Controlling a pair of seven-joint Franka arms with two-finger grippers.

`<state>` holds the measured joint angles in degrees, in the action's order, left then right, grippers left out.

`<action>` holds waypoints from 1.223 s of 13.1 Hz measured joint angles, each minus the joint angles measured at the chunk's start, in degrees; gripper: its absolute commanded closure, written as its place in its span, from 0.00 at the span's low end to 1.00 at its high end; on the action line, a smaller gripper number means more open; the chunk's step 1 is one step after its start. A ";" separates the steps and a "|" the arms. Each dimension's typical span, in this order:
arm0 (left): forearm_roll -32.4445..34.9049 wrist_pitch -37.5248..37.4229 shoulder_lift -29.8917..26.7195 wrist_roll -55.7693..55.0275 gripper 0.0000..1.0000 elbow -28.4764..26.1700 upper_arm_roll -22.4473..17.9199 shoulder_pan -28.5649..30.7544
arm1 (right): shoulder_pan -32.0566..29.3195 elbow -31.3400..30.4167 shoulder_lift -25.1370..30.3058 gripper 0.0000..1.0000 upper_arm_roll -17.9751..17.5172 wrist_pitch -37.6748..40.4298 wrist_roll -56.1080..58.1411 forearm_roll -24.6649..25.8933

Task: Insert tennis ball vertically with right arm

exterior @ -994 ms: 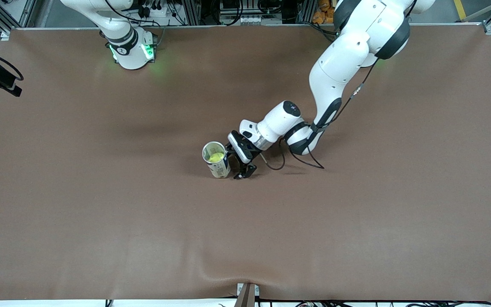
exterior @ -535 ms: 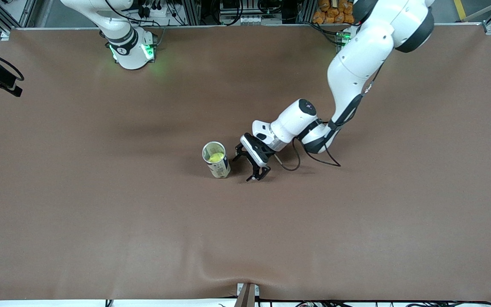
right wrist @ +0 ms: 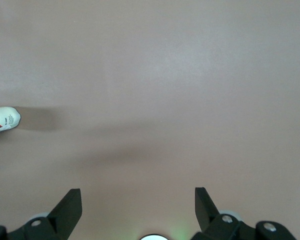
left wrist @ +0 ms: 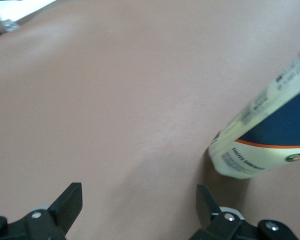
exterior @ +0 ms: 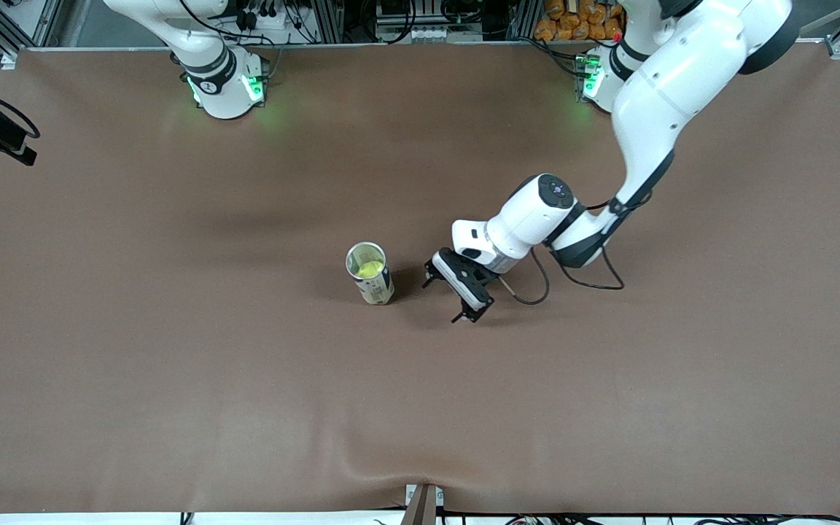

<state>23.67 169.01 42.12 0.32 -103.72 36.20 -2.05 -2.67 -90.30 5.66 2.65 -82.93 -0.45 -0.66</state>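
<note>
Can (exterior: 370, 273) stood upright, tennis ball (exterior: 369, 269) inside. Left gripper (exterior: 458, 295) beside can, jaws wide, holding nothing. Right gripper (right wrist: 138, 210) up high, waiting, jaws wide, empty.

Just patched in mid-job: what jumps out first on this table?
An upright can stands mid-table with a yellow-green tennis ball inside. The left end effector hangs open well above the table beside the can, toward the left arm's end. The right end effector is open over bare brown table.
</note>
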 measured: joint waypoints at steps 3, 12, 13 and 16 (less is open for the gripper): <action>-0.02 -17.85 -4.25 -0.29 0.00 4.50 6.23 6.91 | -0.57 0.14 0.00 0.00 0.08 -0.08 -0.05 0.17; -0.65 -60.34 -7.88 -0.50 0.00 25.21 11.67 14.11 | -1.77 0.63 0.12 0.00 -4.49 0.14 -1.50 0.16; -0.65 -62.26 -9.44 -0.50 0.00 25.74 11.67 14.94 | -1.76 0.65 0.13 0.00 -4.56 0.13 -1.50 0.16; -0.68 -65.37 -14.91 -0.58 0.00 25.97 11.67 18.53 | -1.78 0.69 0.14 0.00 -4.35 0.15 -1.50 0.16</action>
<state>22.99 103.64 27.21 -0.26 -77.74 47.88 16.49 -4.45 -89.60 5.80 -1.70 -82.79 -1.95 -0.50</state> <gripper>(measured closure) 0.000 0.000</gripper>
